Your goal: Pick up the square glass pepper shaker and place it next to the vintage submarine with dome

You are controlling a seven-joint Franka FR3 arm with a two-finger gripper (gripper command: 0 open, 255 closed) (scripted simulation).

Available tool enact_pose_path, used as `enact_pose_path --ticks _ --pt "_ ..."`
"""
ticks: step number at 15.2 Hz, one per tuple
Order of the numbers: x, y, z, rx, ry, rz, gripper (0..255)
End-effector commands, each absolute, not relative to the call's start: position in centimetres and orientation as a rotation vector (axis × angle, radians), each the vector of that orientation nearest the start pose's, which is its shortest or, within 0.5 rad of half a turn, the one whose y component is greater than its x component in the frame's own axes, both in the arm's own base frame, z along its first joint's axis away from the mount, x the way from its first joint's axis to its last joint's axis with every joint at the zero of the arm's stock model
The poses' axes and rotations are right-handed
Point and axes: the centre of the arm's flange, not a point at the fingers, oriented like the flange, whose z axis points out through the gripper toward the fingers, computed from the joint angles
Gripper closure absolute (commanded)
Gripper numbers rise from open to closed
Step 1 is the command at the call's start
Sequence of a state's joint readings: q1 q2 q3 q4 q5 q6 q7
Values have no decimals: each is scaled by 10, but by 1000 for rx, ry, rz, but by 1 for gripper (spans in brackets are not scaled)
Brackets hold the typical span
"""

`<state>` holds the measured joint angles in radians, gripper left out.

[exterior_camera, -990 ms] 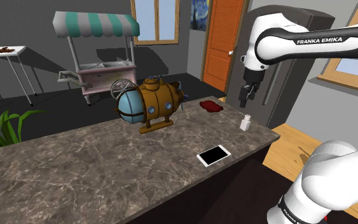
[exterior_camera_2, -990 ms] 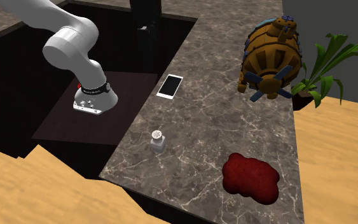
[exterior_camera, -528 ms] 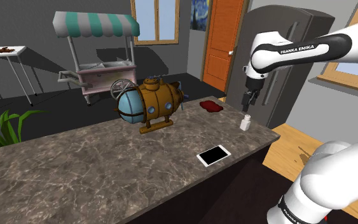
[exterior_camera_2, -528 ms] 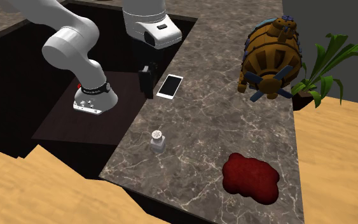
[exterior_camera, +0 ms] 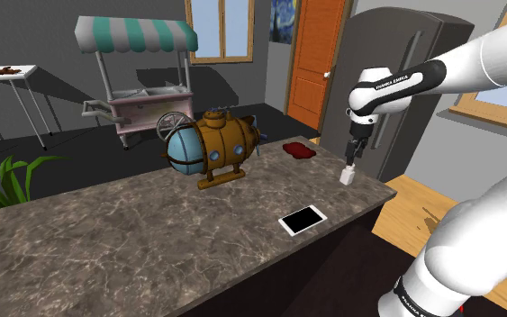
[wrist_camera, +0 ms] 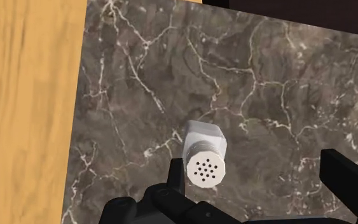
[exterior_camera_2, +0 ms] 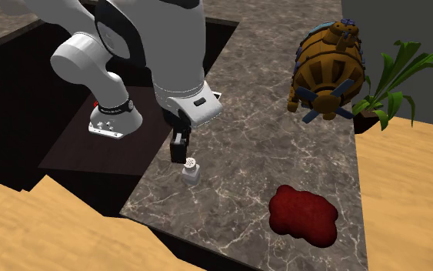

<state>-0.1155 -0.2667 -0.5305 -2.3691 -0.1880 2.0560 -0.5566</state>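
Note:
The pepper shaker (exterior_camera: 348,174) is a small white square bottle with a perforated round cap. It stands upright near the counter's corner (exterior_camera_2: 191,171). My black gripper (exterior_camera: 351,160) hangs just above it, fingers pointing down (exterior_camera_2: 178,154). In the wrist view the gripper (wrist_camera: 260,181) is open. The shaker (wrist_camera: 205,156) stands between the fingers, close to one finger (wrist_camera: 176,175) and far from the other, and is not clasped. The brass submarine (exterior_camera: 213,144) with a blue glass dome rests further along the counter (exterior_camera_2: 328,69).
On the dark marble counter (exterior_camera: 134,234) lie a white-framed phone (exterior_camera: 302,219) and a dark red lump (exterior_camera_2: 303,215). The counter edge and wooden floor (wrist_camera: 25,114) are close to the shaker. A plant (exterior_camera_2: 391,77) stands behind the submarine. A grey fridge (exterior_camera: 422,72) is beyond.
The arm has swung over the counter's corner and lowered. The gripper went from high and aside of the shaker to just above it, still open. The shaker has not moved.

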Motion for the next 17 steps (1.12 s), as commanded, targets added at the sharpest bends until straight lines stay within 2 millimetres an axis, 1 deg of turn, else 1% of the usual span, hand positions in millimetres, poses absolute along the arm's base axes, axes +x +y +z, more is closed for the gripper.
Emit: enact_pose_path --ticks 1,2,10,17 --pt "357 -308 386 -3109 -39 135 0" --pt "358 -314 381 -3105 -38 139 0" --pt "354 -313 341 -3105 -38 139 0" --pt "354 -313 341 -3105 -38 139 0"
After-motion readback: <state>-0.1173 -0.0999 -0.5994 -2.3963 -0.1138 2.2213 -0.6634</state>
